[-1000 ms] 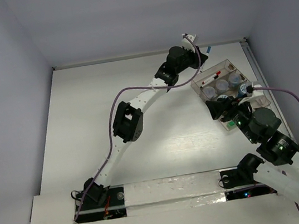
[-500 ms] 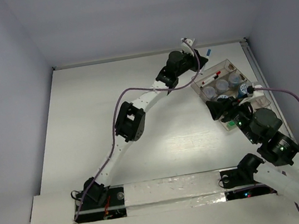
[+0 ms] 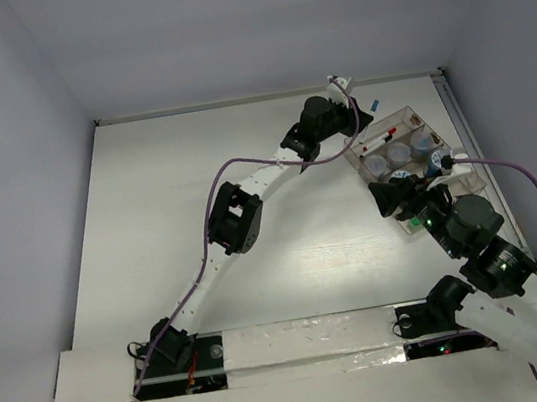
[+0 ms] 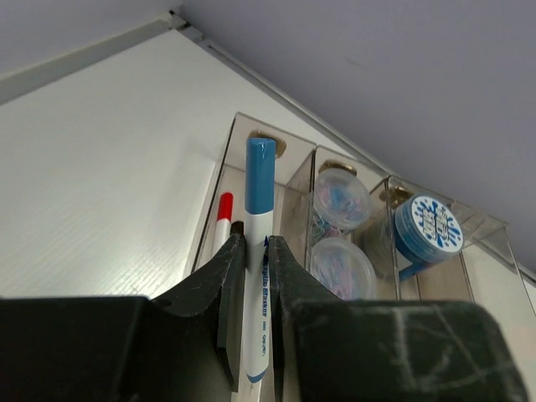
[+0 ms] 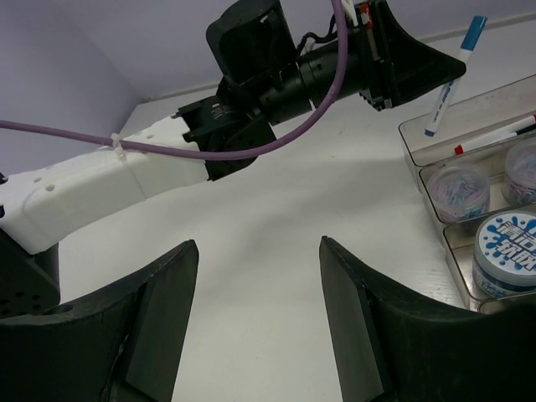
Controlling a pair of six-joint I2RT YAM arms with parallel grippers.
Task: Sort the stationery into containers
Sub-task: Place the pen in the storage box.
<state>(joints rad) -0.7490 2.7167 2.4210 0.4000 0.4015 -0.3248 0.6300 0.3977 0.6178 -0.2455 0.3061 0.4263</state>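
My left gripper (image 4: 256, 251) is shut on a white marker with a blue cap (image 4: 260, 167) and holds it over the far end of the clear divided tray (image 4: 218, 180). In that compartment lies a red-capped white pen (image 4: 223, 219). The other compartments hold two clear pots (image 4: 338, 188) and a blue-and-white pot (image 4: 428, 228). In the top view the left gripper (image 3: 361, 111) is at the tray's (image 3: 416, 119) far left corner. My right gripper (image 5: 260, 251) is open and empty above bare table beside the tray (image 5: 419, 134); it also shows in the top view (image 3: 389, 193).
A purple cable (image 3: 233, 166) runs along the left arm and another (image 3: 534, 182) loops from the right arm. The table's back wall and right edge rail (image 3: 450, 98) lie close behind the tray. A green-lit part (image 3: 416, 223) sits at the tray's near end.
My left gripper has moved down and nearer to the tray with the marker in it. The right arm has hardly moved.
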